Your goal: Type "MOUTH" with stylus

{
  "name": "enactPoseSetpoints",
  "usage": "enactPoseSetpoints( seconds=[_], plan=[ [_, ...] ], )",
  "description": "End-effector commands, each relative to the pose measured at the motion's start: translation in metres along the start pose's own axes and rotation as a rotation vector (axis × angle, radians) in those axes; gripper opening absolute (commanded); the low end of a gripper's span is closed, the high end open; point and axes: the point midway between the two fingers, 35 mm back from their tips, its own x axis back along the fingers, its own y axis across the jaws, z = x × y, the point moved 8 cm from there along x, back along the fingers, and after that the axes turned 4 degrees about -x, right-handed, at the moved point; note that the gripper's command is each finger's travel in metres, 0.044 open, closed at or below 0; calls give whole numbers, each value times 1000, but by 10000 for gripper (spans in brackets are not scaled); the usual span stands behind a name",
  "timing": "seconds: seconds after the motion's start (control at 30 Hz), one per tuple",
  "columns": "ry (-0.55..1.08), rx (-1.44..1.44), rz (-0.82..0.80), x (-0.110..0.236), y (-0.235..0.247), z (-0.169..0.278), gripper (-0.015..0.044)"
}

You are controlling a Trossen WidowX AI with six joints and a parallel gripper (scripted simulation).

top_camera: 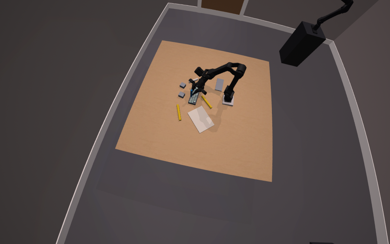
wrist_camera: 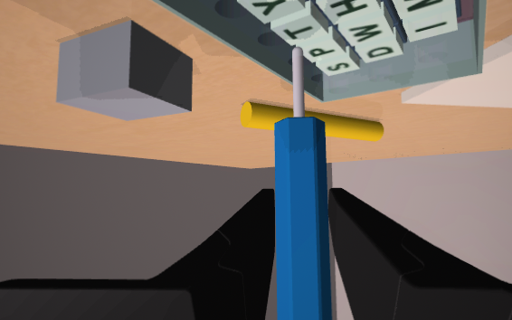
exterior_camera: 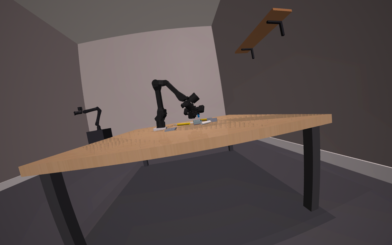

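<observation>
My gripper (top_camera: 191, 91) (wrist_camera: 301, 200) is shut on the blue stylus (exterior_camera: 198, 115) (wrist_camera: 302, 235), whose thin pale tip points away from the fingers. The keyboard (top_camera: 193, 99) (exterior_camera: 197, 122) (wrist_camera: 429, 65) lies under the gripper, a dark tray with pale letter keys. In the wrist view the stylus tip shows beside the T key (wrist_camera: 292, 32) and the P key (wrist_camera: 317, 51), over the keyboard's side edge. Whether it touches anything cannot be told. The H key (wrist_camera: 347, 8) is partly in view. The O and U keys cannot be made out.
Two grey blocks (top_camera: 182, 85) (top_camera: 181, 94) stand left of the keyboard. A yellow rod (top_camera: 206, 101) lies to its right, and another yellow rod (top_camera: 178, 112) (wrist_camera: 356, 129) lies beyond its end. A white sheet (top_camera: 199, 119), a grey slab (top_camera: 219, 84) and a white rod (exterior_camera: 206, 122) are nearby.
</observation>
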Motion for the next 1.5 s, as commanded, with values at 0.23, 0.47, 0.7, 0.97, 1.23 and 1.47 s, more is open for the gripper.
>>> enactPoseSetpoints(
  seconds=[0.23, 0.47, 0.7, 0.97, 1.23, 1.47],
  plan=[
    [-2, -5, -1, -2, 0, -4, 81],
    [-2, -5, -1, -4, 1, -7, 81],
    [-2, -5, -1, -5, 1, -9, 81],
    [-2, -5, -1, -4, 1, -8, 81],
    [-2, -5, -1, 7, 0, 12, 81],
    [-2, -5, -1, 14, -1, 25, 81]
  ],
)
